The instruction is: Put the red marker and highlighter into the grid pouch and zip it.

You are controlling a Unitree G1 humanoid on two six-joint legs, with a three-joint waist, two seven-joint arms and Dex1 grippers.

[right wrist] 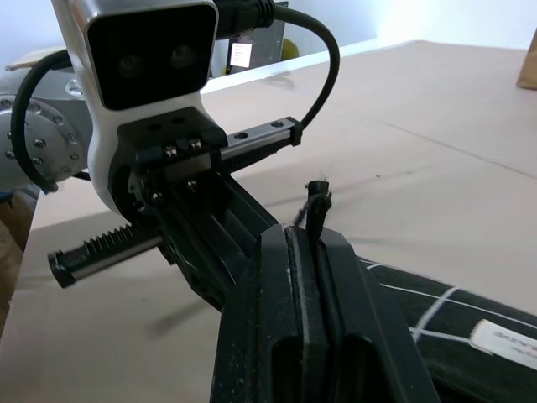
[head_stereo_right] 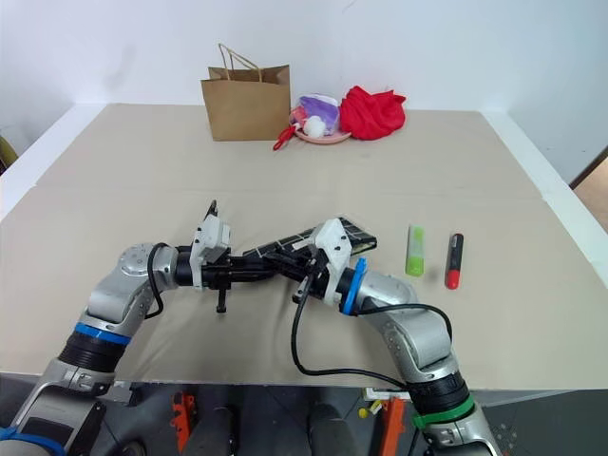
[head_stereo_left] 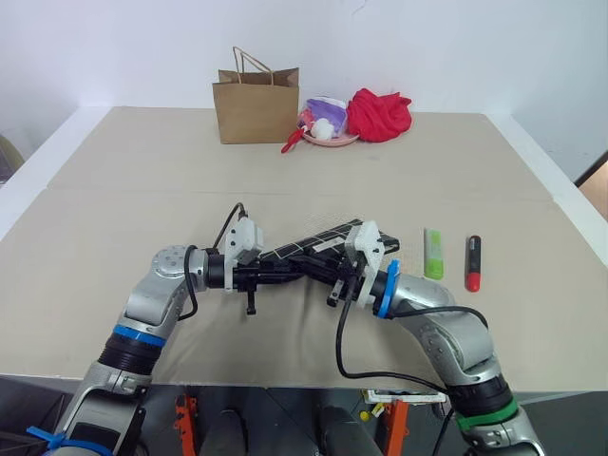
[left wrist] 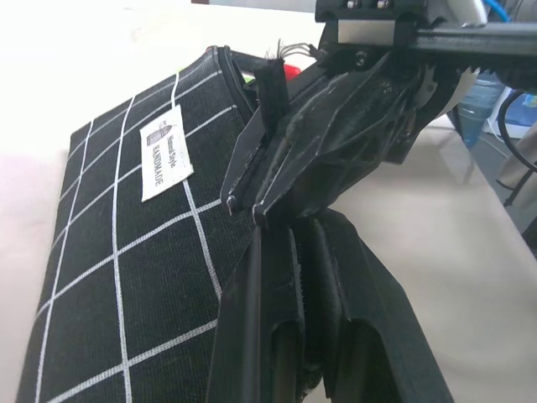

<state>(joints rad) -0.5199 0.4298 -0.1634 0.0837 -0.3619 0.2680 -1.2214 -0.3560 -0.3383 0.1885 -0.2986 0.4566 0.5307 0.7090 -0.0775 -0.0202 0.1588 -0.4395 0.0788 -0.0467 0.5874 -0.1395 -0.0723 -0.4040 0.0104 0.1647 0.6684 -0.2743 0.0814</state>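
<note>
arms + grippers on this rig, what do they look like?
Silver-grey metal arms with black joints. The left arm wears a blue band, the right arm blue and green bands. White camera housings sit at the wrists, with black cables looping off. Left gripper and right gripper: black, two-fingered.

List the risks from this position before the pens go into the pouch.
1. Both pens lie on the table beside the pouch: the highlighter and red marker. With the left gripper and right gripper both shut at the grid pouch, neither is free to fetch them.
2. The right gripper's fingers pinch the black cord pull; a tug may slip off it.
3. The pouch is held off the table and could sag or drop if one grip loosens.
</note>
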